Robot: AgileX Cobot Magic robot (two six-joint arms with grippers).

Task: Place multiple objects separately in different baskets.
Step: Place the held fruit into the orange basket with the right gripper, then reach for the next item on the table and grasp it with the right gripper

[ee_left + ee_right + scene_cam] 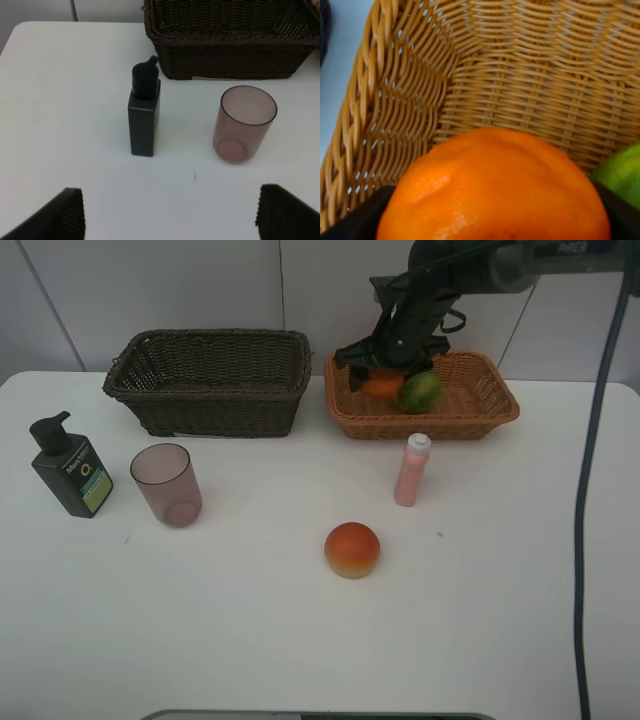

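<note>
My right gripper [383, 375] is shut on the orange fruit [380, 386] just inside the light tan basket [490, 412], beside the green fruit [421, 391] lying in it. In the right wrist view the orange fruit [495, 185] fills the space between the dark fingers [355, 217], with the green fruit [622, 172] at the edge. The dark brown basket [210, 400] stands to the left. On the table are the red-yellow fruit [352, 549], pink bottle [411, 471], cup [166, 485] and dark pump bottle [70, 468]. My left gripper [170, 215] is open above the table, facing the pump bottle [145, 120] and cup [243, 125].
A dark cable [590, 490] hangs down along the right side of the table. The white table [250, 640] ends against a pale wall behind both baskets. The dark basket [230, 55] stands behind the bottle and cup in the left wrist view.
</note>
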